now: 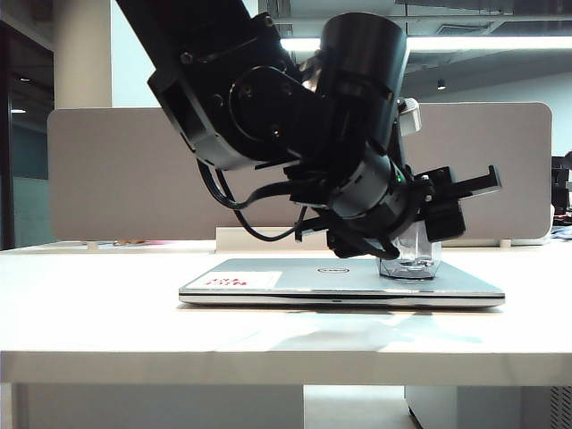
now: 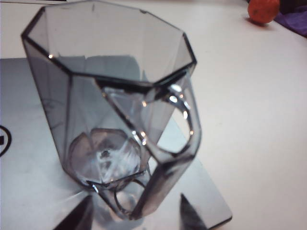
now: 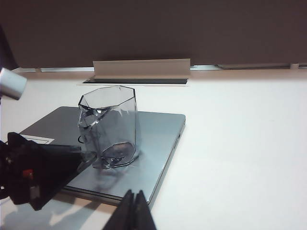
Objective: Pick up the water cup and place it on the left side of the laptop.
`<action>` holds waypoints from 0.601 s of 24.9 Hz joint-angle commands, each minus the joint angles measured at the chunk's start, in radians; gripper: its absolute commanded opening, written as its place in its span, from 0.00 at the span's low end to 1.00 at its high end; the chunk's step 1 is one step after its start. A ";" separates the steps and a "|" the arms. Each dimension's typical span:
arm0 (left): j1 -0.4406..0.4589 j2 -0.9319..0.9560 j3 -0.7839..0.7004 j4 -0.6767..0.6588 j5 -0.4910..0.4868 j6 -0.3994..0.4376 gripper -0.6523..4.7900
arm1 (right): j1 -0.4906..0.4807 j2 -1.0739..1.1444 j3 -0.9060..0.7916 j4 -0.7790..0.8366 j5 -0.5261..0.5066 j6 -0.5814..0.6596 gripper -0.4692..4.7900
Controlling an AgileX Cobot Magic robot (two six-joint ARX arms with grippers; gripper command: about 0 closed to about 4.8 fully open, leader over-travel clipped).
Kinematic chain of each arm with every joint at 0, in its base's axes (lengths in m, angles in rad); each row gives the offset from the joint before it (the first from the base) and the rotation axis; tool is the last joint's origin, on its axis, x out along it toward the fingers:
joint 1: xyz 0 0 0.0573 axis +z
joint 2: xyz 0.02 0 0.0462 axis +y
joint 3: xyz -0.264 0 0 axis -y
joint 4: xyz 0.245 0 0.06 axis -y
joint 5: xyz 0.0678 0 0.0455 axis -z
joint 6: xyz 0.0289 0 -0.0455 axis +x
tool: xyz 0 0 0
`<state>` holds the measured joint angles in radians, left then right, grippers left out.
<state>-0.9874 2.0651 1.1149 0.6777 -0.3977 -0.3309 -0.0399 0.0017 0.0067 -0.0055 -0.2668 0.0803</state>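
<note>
The water cup (image 1: pixel 411 255), a clear grey-tinted faceted glass mug, stands upright on the lid of the closed silver laptop (image 1: pixel 340 281), towards its right end. My left gripper (image 2: pixel 134 215) is open, and its two dark fingertips (image 2: pixel 191 214) stand apart on either side of the cup's (image 2: pixel 110 96) handle and base without gripping it. In the exterior view the left arm reaches across over the laptop, with its gripper (image 1: pixel 438 214) beside the cup. My right gripper (image 3: pixel 134 211) is shut and empty. It hangs near the laptop's (image 3: pixel 153 139) front corner, away from the cup (image 3: pixel 110 127).
A grey partition (image 1: pixel 116 170) and a white cable tray (image 3: pixel 141 67) stand behind the laptop. An orange round thing (image 2: pixel 263 9) and a purple cloth (image 2: pixel 292 21) lie further off on the white table (image 1: pixel 89 304). The table's front edge is close to the laptop.
</note>
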 commanded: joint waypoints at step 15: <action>-0.003 0.047 0.007 0.130 -0.027 0.006 0.52 | 0.002 -0.002 -0.003 0.008 -0.028 -0.002 0.09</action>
<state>-0.9874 2.1147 1.1152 0.7841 -0.4057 -0.3305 -0.0383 0.0017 0.0067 -0.0086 -0.2920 0.0807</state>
